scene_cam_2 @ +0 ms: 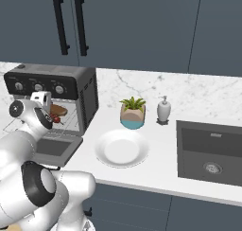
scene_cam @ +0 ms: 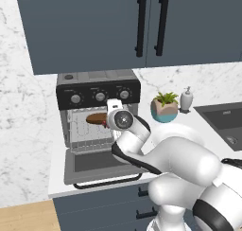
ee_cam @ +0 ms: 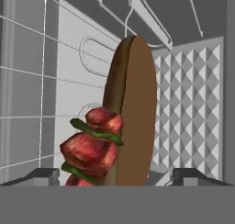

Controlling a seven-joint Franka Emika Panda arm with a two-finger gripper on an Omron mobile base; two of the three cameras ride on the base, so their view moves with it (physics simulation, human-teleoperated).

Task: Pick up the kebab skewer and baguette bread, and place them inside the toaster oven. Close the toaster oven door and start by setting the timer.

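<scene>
Inside the toaster oven (scene_cam: 94, 116), baguette bread (ee_cam: 135, 113) and kebab skewer (ee_cam: 92, 147) lie between the tool's (ee_cam: 114, 175) wide-spread fingertips.

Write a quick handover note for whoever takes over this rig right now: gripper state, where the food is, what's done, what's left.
Gripper: open, reaching into the boxy grey-and-black toaster oven, fingertips apart on either side of the food, gripping nothing.
Brown elongated baguette bread: inside the oven on the wire rack.
Kebab skewer with red chunks: inside too, right against the loaf.
White round plate: on the counter, nothing on it.
Done: both foods loaded.
Left: withdraw the arm, lift the grey drop-down door shut, then turn the timer knob.
</scene>
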